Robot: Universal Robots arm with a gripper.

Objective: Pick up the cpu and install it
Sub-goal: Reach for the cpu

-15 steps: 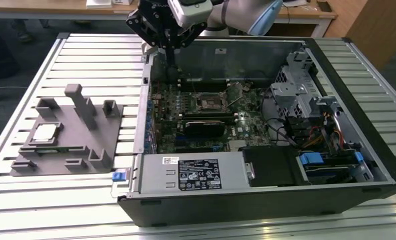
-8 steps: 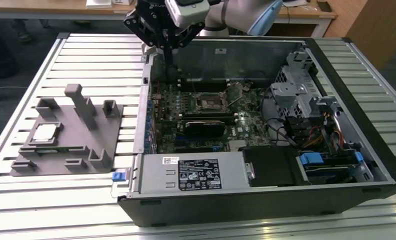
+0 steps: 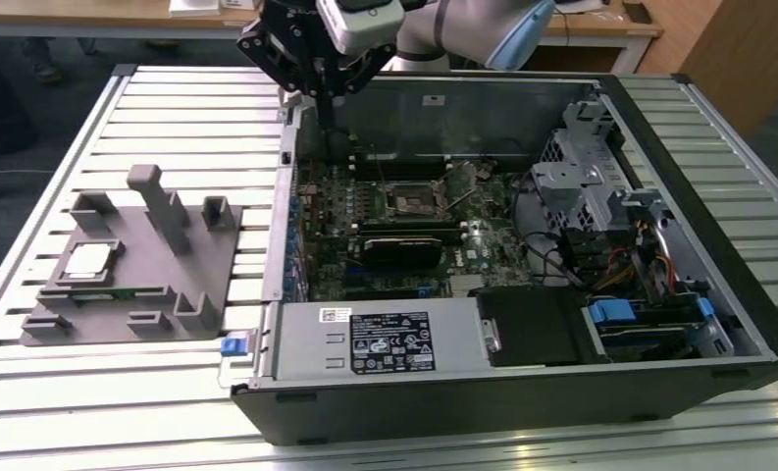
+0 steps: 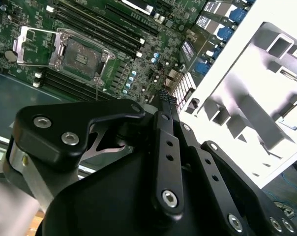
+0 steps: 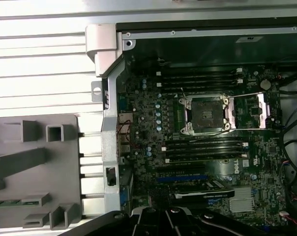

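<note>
Slatted metal table (image 3: 166, 98), wooden desk (image 3: 75, 15) behind

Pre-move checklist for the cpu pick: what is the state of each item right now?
1. The cpu lies flat in the grey holder: ok.
2. Nothing rests on top of the cpu: ok.
3. The socket is empty, with its load plate flipped open: ok.
4. The gripper carries no part: ok, it is shut on nothing.
5. The gripper is above the cpu: not ok. It hangs over the computer case near its far wall, apart from the holder.
6. The cpu corner mark is matched to the socket: cannot tell.
</note>
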